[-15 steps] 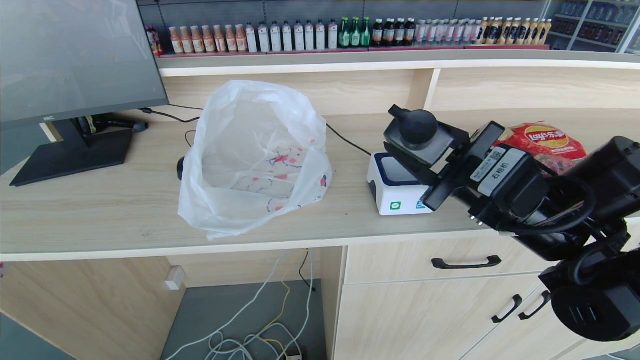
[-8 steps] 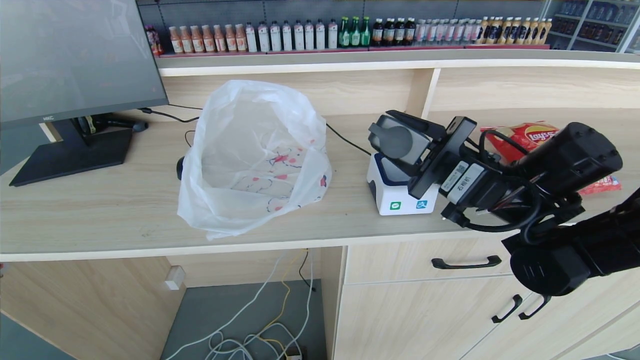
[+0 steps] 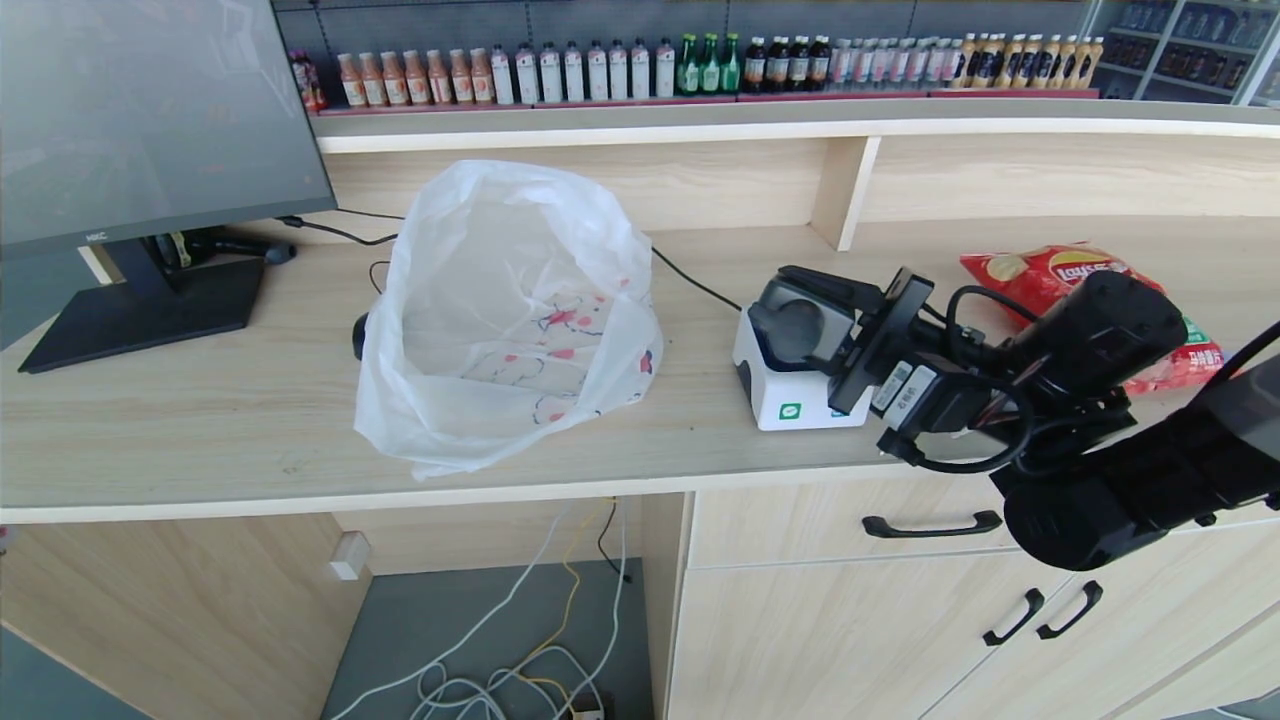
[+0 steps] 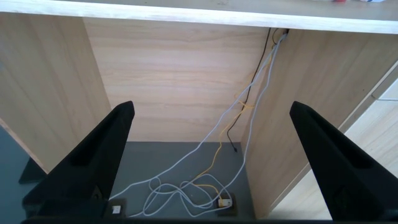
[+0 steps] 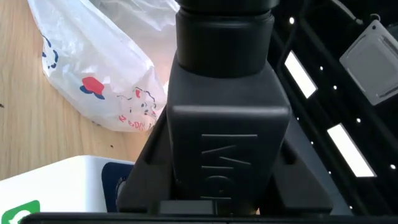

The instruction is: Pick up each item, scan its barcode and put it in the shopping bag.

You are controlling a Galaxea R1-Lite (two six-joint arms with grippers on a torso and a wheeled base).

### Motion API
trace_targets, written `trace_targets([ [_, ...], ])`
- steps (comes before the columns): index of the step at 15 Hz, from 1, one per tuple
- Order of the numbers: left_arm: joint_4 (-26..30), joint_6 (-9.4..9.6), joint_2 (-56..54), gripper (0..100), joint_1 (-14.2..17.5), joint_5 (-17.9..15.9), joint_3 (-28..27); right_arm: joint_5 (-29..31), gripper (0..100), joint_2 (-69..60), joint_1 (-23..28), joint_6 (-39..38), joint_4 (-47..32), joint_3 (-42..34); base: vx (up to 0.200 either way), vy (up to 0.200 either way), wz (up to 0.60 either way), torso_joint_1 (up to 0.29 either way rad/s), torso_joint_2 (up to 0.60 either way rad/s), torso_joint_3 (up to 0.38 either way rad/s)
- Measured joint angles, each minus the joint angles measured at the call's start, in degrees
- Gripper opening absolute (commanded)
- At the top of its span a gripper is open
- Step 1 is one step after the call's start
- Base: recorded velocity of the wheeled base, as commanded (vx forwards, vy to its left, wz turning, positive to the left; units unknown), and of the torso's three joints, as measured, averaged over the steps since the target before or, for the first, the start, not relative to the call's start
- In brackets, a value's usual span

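Note:
My right gripper [image 3: 805, 318] is shut on a dark grey item with a round cap [image 3: 795, 312], held just above the white barcode scanner box [image 3: 790, 400] on the counter. Up close in the right wrist view, the dark item [image 5: 227, 124] hangs over the scanner [image 5: 50, 186], with the shopping bag [image 5: 93, 68] beyond. The white plastic shopping bag [image 3: 510, 300] stands open to the scanner's left. A red chips bag [image 3: 1060, 272] lies at the right. My left gripper [image 4: 211, 162] is open in front of the counter, facing the floor cables.
A monitor on a black stand [image 3: 150, 170] occupies the counter's left end. A black cable [image 3: 690, 280] runs behind the scanner. Drawers with black handles [image 3: 930, 525] sit under the counter at the right. Shelves of bottles [image 3: 700, 65] line the back.
My right arm has come down and drawn back, lowering the dark item from above the scanner to just over its top. The chips bag is now more exposed.

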State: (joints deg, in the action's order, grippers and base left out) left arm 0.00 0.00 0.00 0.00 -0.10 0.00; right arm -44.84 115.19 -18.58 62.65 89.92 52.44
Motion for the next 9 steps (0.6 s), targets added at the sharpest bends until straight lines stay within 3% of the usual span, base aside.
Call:
trace_targets([
  [9, 0.00, -0.02, 0.00, 100, 0.00, 0.00, 0.00, -0.16, 0, 2.23, 0.45, 0.57, 0.16, -0.79, 0.000, 0.000, 0.00, 0.000, 0.00, 0.000],
])
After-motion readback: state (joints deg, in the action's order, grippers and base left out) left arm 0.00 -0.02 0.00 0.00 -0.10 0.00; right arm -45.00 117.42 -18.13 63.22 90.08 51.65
